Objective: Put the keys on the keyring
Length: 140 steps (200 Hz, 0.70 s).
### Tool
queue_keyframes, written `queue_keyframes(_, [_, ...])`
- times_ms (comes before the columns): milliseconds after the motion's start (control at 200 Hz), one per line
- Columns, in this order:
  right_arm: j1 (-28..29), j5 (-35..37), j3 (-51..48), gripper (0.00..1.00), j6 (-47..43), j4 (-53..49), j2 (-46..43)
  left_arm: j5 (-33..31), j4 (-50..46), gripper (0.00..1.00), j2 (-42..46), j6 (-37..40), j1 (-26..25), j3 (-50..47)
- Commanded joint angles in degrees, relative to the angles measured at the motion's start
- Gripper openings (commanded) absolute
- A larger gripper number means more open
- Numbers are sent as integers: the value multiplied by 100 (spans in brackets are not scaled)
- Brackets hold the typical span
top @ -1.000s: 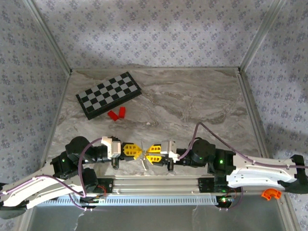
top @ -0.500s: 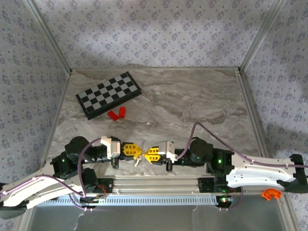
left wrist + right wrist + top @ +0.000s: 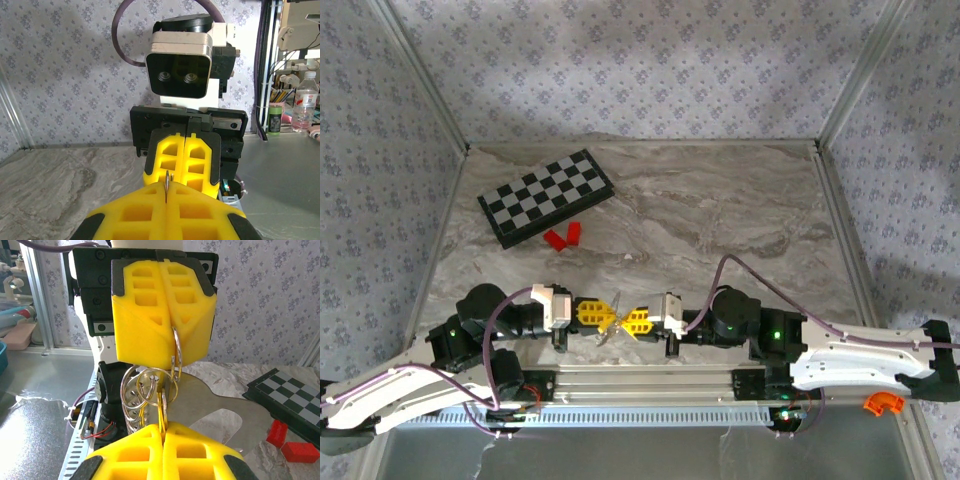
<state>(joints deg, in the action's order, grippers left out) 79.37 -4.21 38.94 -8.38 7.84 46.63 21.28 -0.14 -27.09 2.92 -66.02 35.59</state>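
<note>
I see walls (image 3: 650,70) papered in a pale grey floral print on three sides, meeting at slanted aluminium corner posts (image 3: 420,75). The table top (image 3: 720,215) has a grey marble pattern, and the light is soft, leaving broad dim shadows on the wallpaper. A ribbed aluminium rail (image 3: 650,412) runs along the near edge. On my left wrist feed, past the enclosure's side, there is a cluttered bench with a clear water bottle (image 3: 305,102) and a green canister (image 3: 275,117).
</note>
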Motion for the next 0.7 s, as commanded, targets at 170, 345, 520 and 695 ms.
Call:
queue_keyframes(170, [-1,259,205,3,37,-449,-220,109,326,0,61,-16,2,44])
queue_keyframes(345, [10,376,259,3,44,-633,-221,96,317,0,52,18,1,38])
queue_keyframes(520, [17,428,265,3,69,-688,-216,98,304,0,37,38,1,53])
queue_keyframes(695, [25,446,268,4,78,-696,-259,87,273,0,25,59,1,69])
